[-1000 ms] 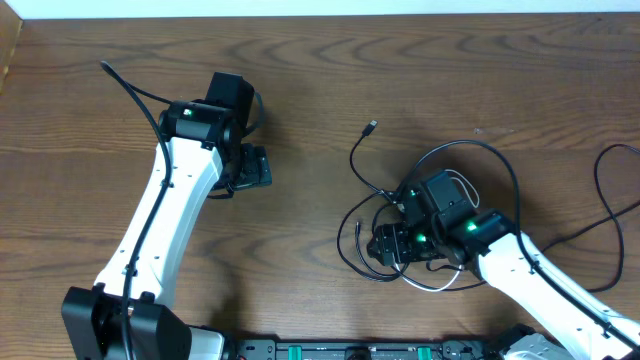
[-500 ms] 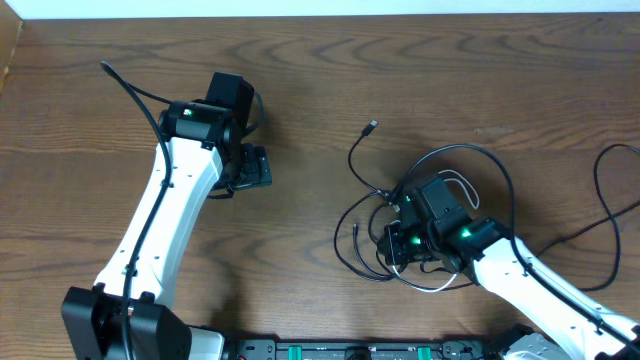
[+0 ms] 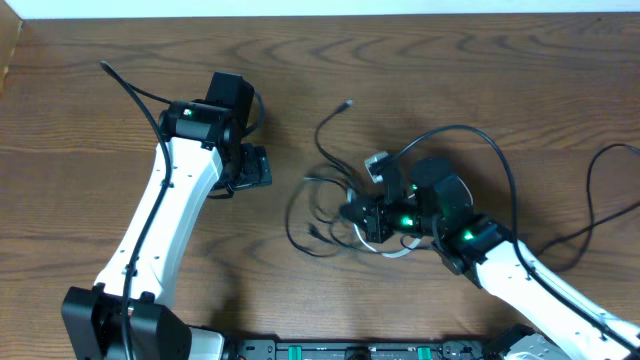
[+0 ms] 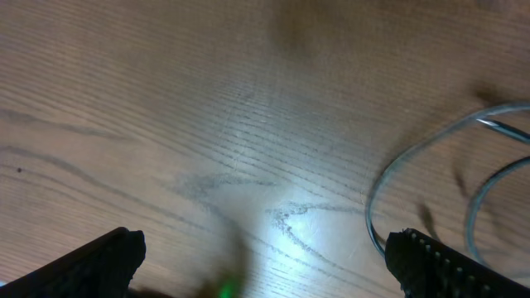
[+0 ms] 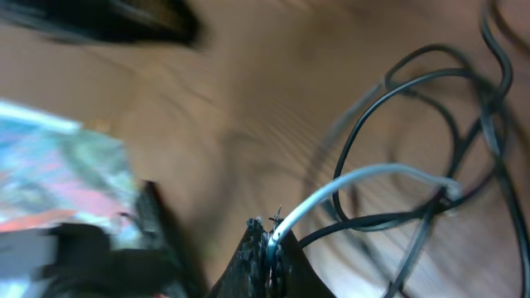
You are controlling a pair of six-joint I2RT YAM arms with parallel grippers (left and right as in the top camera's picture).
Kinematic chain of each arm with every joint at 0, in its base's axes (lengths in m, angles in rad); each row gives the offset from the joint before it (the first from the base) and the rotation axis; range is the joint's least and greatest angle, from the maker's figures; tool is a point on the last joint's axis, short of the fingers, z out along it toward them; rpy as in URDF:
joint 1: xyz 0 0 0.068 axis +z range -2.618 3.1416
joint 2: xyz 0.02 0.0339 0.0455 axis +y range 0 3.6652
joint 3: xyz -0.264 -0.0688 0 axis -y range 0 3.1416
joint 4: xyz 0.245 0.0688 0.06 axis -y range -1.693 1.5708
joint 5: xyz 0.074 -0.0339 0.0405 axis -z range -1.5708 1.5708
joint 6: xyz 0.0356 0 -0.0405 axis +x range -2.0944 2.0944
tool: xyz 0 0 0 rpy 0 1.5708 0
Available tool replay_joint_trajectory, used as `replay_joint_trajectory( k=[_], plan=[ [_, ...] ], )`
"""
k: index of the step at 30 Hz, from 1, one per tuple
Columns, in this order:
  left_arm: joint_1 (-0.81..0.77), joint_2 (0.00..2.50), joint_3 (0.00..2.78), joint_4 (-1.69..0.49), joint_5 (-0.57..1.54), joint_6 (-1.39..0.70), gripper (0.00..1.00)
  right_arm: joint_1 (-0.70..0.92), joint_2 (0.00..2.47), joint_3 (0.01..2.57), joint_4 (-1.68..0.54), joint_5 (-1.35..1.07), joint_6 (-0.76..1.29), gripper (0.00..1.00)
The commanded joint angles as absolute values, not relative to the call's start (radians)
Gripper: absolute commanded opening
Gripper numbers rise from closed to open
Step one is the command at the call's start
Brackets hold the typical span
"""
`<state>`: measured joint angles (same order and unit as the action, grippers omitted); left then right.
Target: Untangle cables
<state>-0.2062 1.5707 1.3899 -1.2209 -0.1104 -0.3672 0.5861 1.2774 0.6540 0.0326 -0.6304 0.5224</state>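
Two cables sit bunched right of the table's [image 3: 120,60] centre, toward its near edge.

Overhead: black cable [image 3: 292,212] loops out leftward, its plug end [image 3: 347,104] pointing at the far edge. White cable [image 3: 392,251] curls under the right fingers [image 3: 362,215], which are raised above the table. Left fingers [image 3: 250,168] hang left of centre, apart from the tangle.

Left wrist: left fingers [image 4: 99,261] spread wide over bare wood. A thin cable loop [image 4: 373,199] lies at right; I can't tell its colour.

Right wrist, blurred: right fingers [image 5: 257,265] clenched on the white cable [image 5: 373,174], with black loops [image 5: 414,91] behind.
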Motion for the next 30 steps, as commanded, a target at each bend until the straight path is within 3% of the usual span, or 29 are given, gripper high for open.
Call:
replay_joint_trajectory(
  k=[1,13,21,25,30],
  plan=[
    [-0.201,1.567,1.402,-1.221,-0.121,-0.376,0.98,0.589,1.221,0.660,0.135,-0.764,0.516,0.01],
    [-0.201,1.567,1.402,-1.221,-0.121,-0.376,0.98,0.588,1.196,0.660,0.173,-0.739,0.516,0.01],
    [-0.201,1.567,1.402,-1.221,-0.121,-0.376,0.98,0.590,1.196,0.660,-0.133,-0.309,0.589,0.01],
    [-0.201,1.567,1.402,-1.221,-0.121,-0.376,0.98,0.590,1.196,0.660,-0.093,-0.346,0.598,0.01],
    [-0.201,1.567,1.402,-1.221,-0.121,-0.376,0.98,0.590,1.196,0.660,0.168,-0.658,0.533,0.01]
  ],
)
